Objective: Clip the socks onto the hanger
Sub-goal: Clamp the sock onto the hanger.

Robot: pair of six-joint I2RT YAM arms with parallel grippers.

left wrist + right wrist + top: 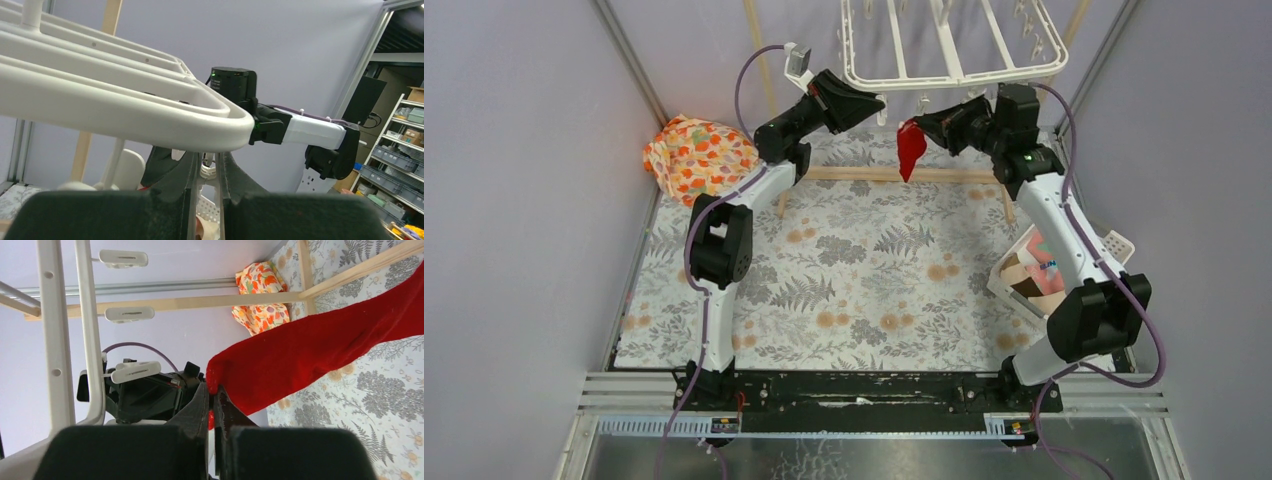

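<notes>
**Step in hand.** The first sock was being presented for clipping. The right gripper (921, 127) was pressed together on the upper edge of the bright red fabric sock (910, 150), which hung free below the near rim of the white plastic rectangular drying hanger (951, 50). The left gripper (876, 103) was raised to the same rim. In the left wrist view its fingers (186, 172) stood close together with a small white plastic clip (208, 172) between them, apparently pinching it. Whether the clip's mouth was open could not be determined.

**Next move, as judged.** The sock's pinched edge was near the clip but apart from it. The right gripper would need to carry that edge sideways into the clip's mouth. The left gripper would then need to let go so the clip bites the fabric, and the right gripper should let go only after that.

**Surroundings.** A pink sock (1039, 247) and a tan sock (1024, 275) lay in the white slatted basket (1117, 243) beside the right arm, not yet hung. An orange-flowered cloth bundle (699, 155) sat in the far left corner. A light wooden stand (894, 173) crossed beneath the hanger.

**Obstructions.** The two grippers were working near each other under the rim, so contact between them was a risk. Neighbouring clips (132, 371) dangled close to the sock's path.
</notes>
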